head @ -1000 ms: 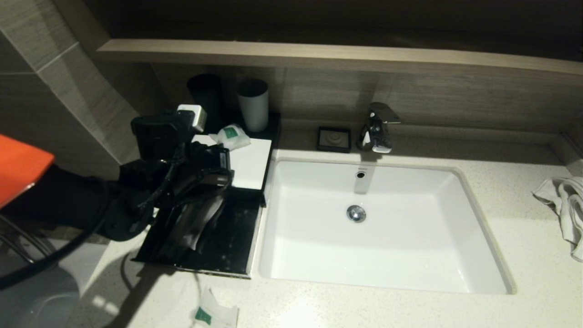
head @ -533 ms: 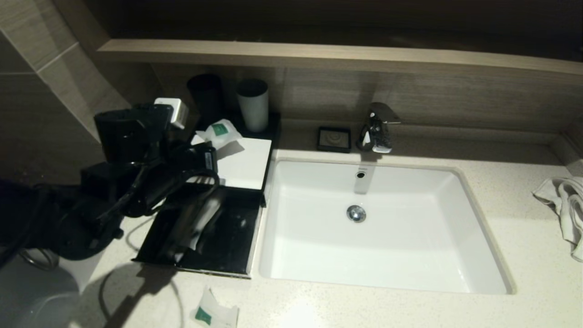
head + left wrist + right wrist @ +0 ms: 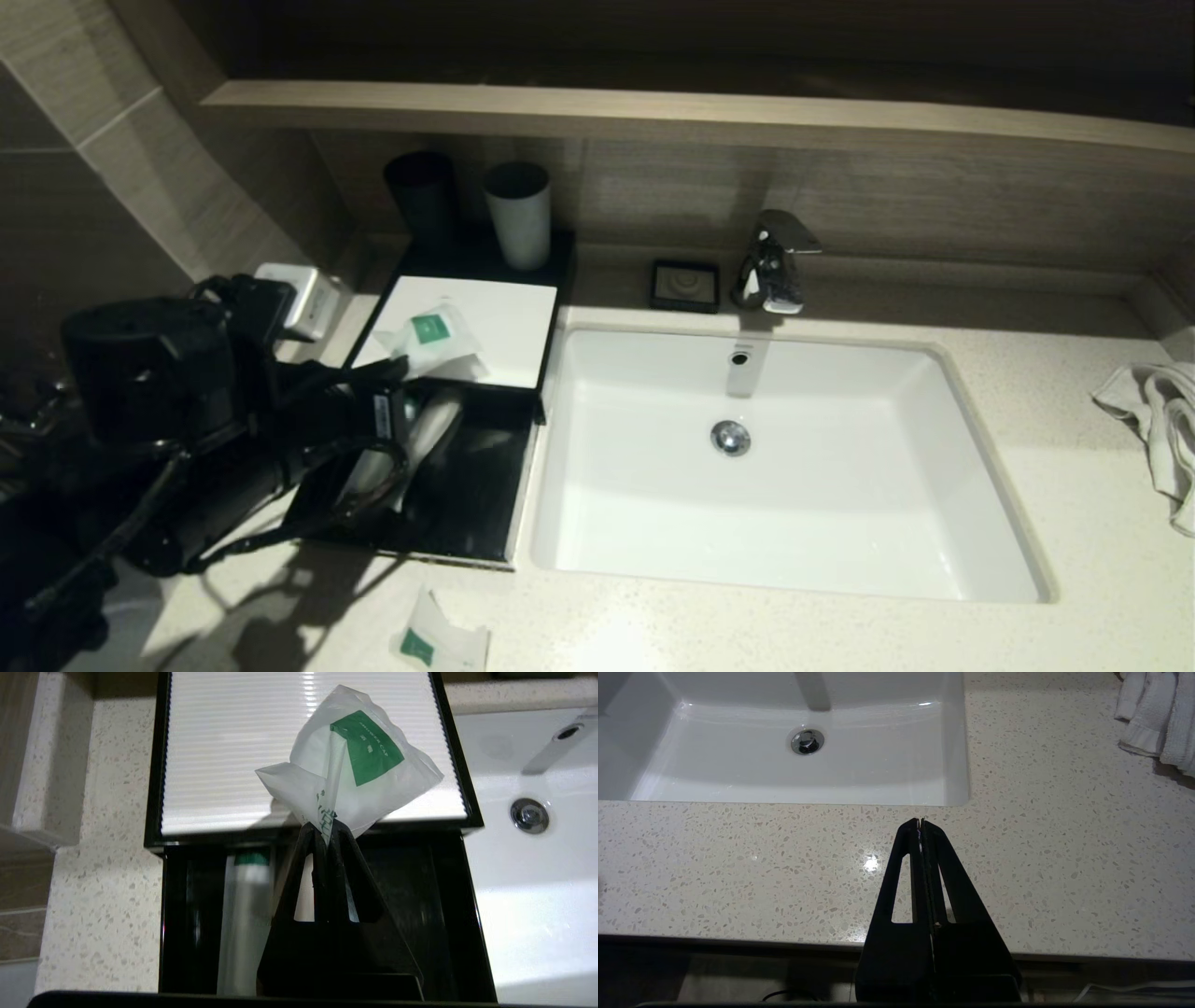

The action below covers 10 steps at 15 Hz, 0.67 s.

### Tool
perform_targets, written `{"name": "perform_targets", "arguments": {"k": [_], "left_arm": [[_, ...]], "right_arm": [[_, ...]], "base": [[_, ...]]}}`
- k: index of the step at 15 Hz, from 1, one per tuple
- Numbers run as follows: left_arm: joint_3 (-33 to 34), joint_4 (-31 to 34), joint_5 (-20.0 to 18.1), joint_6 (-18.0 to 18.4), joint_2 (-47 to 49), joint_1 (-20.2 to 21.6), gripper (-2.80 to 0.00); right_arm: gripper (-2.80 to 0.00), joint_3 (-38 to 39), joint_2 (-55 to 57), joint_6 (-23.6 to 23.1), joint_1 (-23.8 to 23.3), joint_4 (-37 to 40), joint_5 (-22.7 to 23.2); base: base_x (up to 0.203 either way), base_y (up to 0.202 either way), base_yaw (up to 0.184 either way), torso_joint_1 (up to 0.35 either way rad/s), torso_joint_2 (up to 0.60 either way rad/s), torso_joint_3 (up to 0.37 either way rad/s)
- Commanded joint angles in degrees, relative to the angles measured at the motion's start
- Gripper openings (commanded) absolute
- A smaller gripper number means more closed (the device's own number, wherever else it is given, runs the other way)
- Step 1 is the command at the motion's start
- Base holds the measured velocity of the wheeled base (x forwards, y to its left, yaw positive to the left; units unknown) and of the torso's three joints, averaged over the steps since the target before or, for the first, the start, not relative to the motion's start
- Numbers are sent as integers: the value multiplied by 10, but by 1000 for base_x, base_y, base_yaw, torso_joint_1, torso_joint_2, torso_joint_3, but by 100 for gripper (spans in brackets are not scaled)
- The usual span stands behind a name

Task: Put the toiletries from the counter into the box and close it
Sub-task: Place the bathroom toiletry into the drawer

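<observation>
The left arm reaches in low from the left side of the speckled beige stone worktop (image 3: 840,635), its black forearm lying across the near corner of the open black box (image 3: 467,504). The left gripper (image 3: 327,828) has its fingers (image 3: 308,858) clenched on one corner of a crinkled white plastic sachet with a green label (image 3: 355,765), holding it up over the seam where the box meets its ribbed white lid (image 3: 233,742), which lies flat behind the box. From the pinched corner the sachet fans away from the gripper over the lid, towards the wall, the green patch on its far half. The white lettering on the green patch is too small to read, and there is more green print near the pinched corner that I cannot make out.

Inside the box, a long white tube with a green band (image 3: 243,924) lies lengthwise, its banded end toward the lid. A second white sachet with a green mark (image 3: 439,644) lies on the worktop just in front of the box.

The right gripper (image 3: 921,822) hangs over the front edge of the worktop before the white rectangular basin (image 3: 784,765), fingers pressed together on nothing.
</observation>
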Motion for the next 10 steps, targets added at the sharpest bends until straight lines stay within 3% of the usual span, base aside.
{"name": "perform_targets", "arguments": {"k": [1,6,10], "left_arm": [[45,6,0,0,-50,-24,-280],[125,27,-4,-8,-75,-87,-280],[123,26,-17,-11,-50,-86,-280]], "right_arm": [[-280,0,1,1,0,0,0],[-280,0,1,0,0,0,0],[-280,0,1,1,0,0,0]], "base": [[0,0,0,0,0,0],[0,0,0,0,0,0],[0,0,0,0,0,0]]}}
